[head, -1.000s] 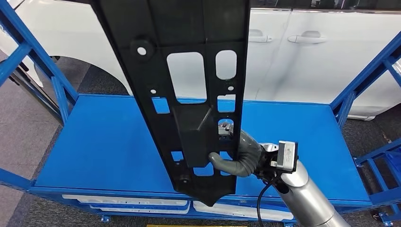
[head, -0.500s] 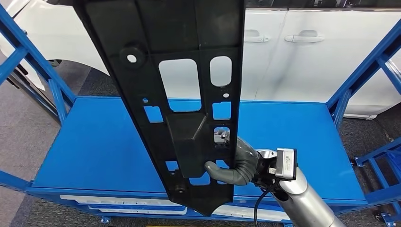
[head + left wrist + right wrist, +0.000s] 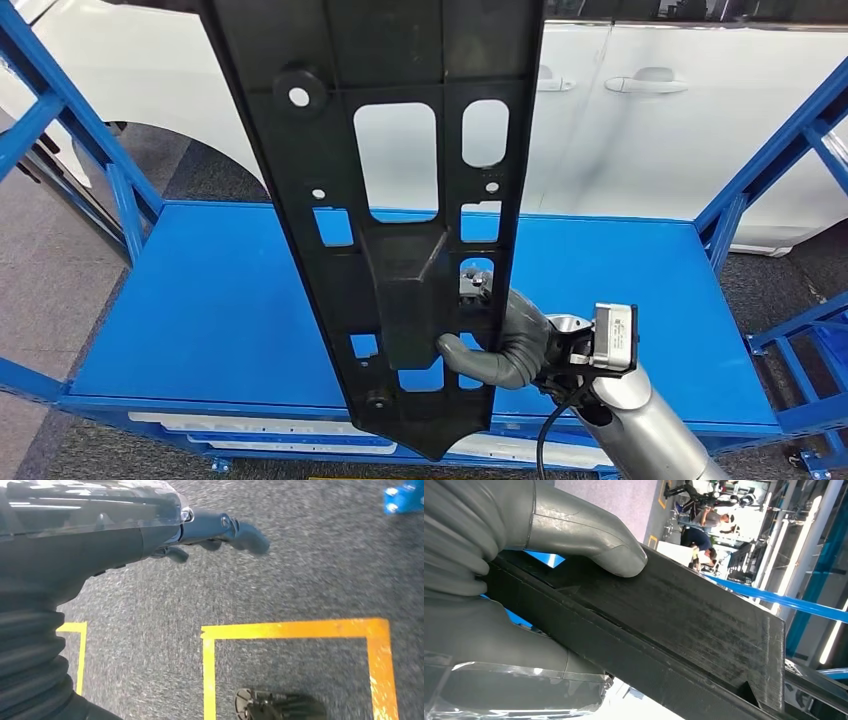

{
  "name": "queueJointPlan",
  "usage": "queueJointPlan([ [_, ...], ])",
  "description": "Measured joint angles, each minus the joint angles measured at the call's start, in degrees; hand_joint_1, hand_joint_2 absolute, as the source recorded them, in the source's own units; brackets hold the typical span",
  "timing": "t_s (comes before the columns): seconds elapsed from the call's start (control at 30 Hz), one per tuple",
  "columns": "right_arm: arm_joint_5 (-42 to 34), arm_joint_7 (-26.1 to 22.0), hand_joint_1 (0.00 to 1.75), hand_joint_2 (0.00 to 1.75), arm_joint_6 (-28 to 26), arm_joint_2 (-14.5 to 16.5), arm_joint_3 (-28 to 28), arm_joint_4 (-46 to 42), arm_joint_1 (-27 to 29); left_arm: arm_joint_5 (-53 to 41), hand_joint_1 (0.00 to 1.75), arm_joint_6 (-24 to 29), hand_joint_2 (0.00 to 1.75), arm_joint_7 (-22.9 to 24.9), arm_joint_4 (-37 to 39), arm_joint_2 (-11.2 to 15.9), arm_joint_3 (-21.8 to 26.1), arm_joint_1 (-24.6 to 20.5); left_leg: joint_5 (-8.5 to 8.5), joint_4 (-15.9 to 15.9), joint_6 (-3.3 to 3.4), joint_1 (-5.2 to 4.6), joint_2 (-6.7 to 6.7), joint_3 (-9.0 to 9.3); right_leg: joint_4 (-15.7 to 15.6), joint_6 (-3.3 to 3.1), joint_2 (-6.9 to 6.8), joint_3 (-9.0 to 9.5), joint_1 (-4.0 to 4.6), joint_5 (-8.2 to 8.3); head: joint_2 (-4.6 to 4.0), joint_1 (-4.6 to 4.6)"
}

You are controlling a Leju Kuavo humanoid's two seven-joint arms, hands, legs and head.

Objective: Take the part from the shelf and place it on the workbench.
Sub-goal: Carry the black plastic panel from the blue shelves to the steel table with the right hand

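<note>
A long black plastic part [image 3: 400, 200] with several rectangular cut-outs stands upright in the middle of the head view, above the blue workbench [image 3: 200, 300]. My right hand [image 3: 505, 345] grips it near its lower end, the grey thumb lying across its front face. In the right wrist view the thumb [image 3: 589, 540] presses on the part's flat black face [image 3: 684, 625]. My left hand [image 3: 215, 530] hangs over the grey floor, its fingers slightly curled and holding nothing.
Blue frame posts [image 3: 70, 130] rise at both ends of the workbench. A white car [image 3: 660, 110] stands right behind it. Yellow tape lines [image 3: 295, 630] mark the grey carpet below my left hand.
The part and my right hand swayed left half a second ago, then came back right. The grip has not changed.
</note>
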Motion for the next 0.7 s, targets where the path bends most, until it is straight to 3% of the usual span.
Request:
queueJointPlan([
  [0.07, -0.5, -0.2, 1.71, 1.75, -0.3, 0.0, -0.1, 0.0, -0.2, 0.1, 0.00, 0.0, 1.75, 0.2, 0.0, 0.0, 0.1, 0.0, 0.24, -0.3, 0.52, 0.18, 0.07, 0.07, 4.7, 0.57, -0.02, -2.13, -0.23, -2.94, -0.01, 0.01],
  [0.13, -1.2, -0.2, 1.71, 1.75, -0.6, -0.1, -0.2, 0.0, -0.3, 0.2, 0.00, 0.0, 1.75, 0.3, 0.0, 0.0, 0.3, 0.0, 0.26, -0.2, 0.71, 0.14, 0.12, -0.03, 12.5, 0.96, -0.04, -5.81, -0.36, -6.39, -0.01, 0.01],
  [0.17, -1.4, -0.2, 1.71, 1.75, -0.7, -0.1, -0.3, 0.0, -0.3, 0.3, 0.00, 0.0, 1.75, 0.4, 0.0, 0.0, 0.5, 0.0, 0.24, -0.2, 0.72, 0.12, 0.12, -0.04, 15.1, 1.05, -0.05, -7.05, -0.40, -6.96, -0.01, 0.01],
  [0.2, -1.7, -0.2, 1.71, 1.75, -0.7, -0.2, -0.4, 0.0, -0.3, 0.3, 0.00, 0.0, 1.75, 0.4, 0.0, 0.0, 0.6, 0.0, 0.22, -0.1, 0.71, 0.12, 0.11, -0.03, 15.5, 1.05, -0.05, -7.30, -0.42, -6.39, -0.01, 0.01],
  [0.23, -1.8, -0.2, 1.71, 1.75, -0.8, -0.2, -0.5, 0.0, -0.3, 0.3, 0.00, 0.0, 1.75, 0.4, 0.0, 0.0, 0.7, 0.1, 0.19, -0.1, 0.69, 0.11, 0.08, 0.01, 13.5, 0.95, -0.06, -6.40, -0.43, -4.80, -0.01, 0.01],
  [0.3, -2.0, -0.2, 1.71, 1.75, -0.8, -0.4, -0.8, 0.0, -0.3, 0.4, 0.00, 0.0, 1.75, 0.4, 0.0, 0.0, 0.9, 0.0, 0.07, 0.0, 0.53, 0.05, -0.02, 0.15, 5.5, 0.51, -0.07, -2.51, -0.34, -0.90, -0.01, 0.01],
  [0.37, -2.2, -0.2, 1.71, 1.75, -0.9, -0.4, -1.2, 0.0, -0.4, 0.4, 0.00, 0.0, 1.75, 0.6, 0.0, 0.0, 1.0, 0.0, 0.00, 0.0, 0.15, -0.12, -0.05, 0.08, 0.0, -0.04, -0.03, -0.04, -0.04, 0.84, -0.01, 0.01],
  [0.47, -2.4, -0.3, 1.71, 1.75, -0.9, -0.6, -1.4, 0.0, -0.4, 0.3, 0.00, 0.0, 1.75, 0.9, 0.0, -0.1, 1.0, 0.1, 0.01, -0.1, -0.75, -0.15, 0.01, -0.05, -1.0, -0.85, 0.05, 0.08, 0.07, 1.04, -0.01, 0.01],
  [0.53, -2.4, -0.3, 1.71, 1.75, -0.9, -0.7, -1.6, 0.0, -0.4, 0.3, 0.00, 0.1, 1.75, 1.1, 0.0, -0.1, 1.0, 0.0, -1.53, 1.7, -1.29, -0.15, 0.05, -0.74, -1.5, -1.50, -0.04, 0.28, -0.27, 1.39, 0.00, 0.00],
  [0.63, -2.4, -0.3, 1.71, 1.75, -0.9, -0.7, -1.6, 0.0, -0.5, 0.3, 0.00, 0.1, 1.75, 1.2, 0.0, -0.1, 1.0, 0.1, -7.03, 12.0, -1.81, -0.03, 0.07, -5.07, -1.7, -1.95, -0.19, 0.30, -0.26, 1.57, 0.00, -0.01],
  [0.67, -2.4, -0.3, 1.71, 1.75, -0.9, -0.7, -1.6, 0.0, -0.4, 0.3, 0.00, 0.1, 1.75, 1.2, 0.0, -0.1, 1.0, 0.1, -8.01, 15.0, -1.91, -0.01, 0.08, -6.34, -1.7, -1.97, -0.21, 0.25, -0.20, 1.59, 0.00, -0.01],
  [0.7, -2.4, -0.3, 1.71, 1.75, -0.9, -0.7, -1.6, 0.0, -0.4, 0.3, 0.00, 0.1, 1.75, 1.3, 0.0, -0.1, 1.0, 0.2, -7.91, 16.1, -1.94, -0.01, 0.08, -6.75, -1.6, -1.99, -0.21, 0.20, -0.17, 1.60, 0.00, -0.01],
])
